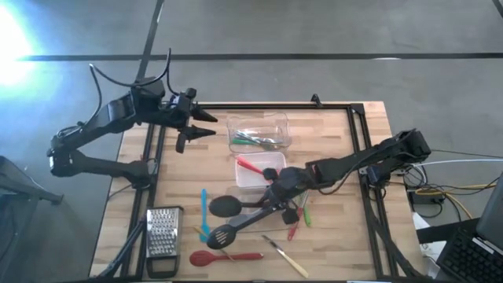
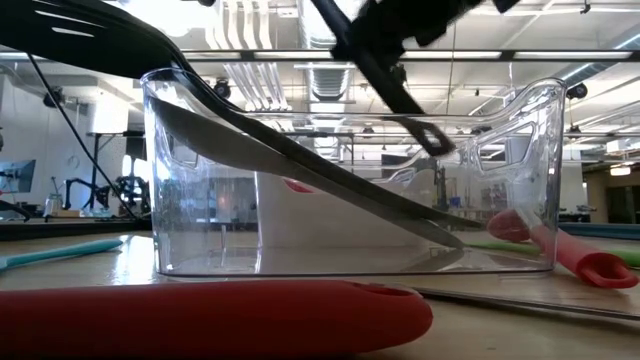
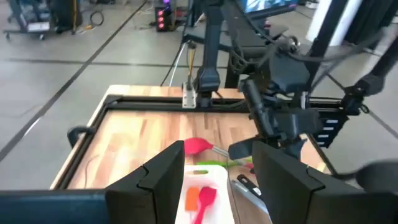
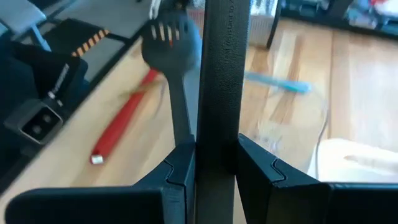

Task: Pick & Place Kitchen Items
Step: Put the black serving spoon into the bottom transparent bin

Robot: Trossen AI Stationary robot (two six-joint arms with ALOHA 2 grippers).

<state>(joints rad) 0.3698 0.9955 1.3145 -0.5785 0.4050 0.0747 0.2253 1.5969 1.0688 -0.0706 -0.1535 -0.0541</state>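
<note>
The black plastic slotted spoon [image 1: 236, 229] is raised off the wooden counter [image 1: 338, 244], its handle clamped in your right claw [image 1: 277, 196]. You are risking a snag on the neighbouring black ladle [image 1: 228, 206] when lifting. The left claw [image 1: 206, 124], jaws apart, is hovering empty.
</note>
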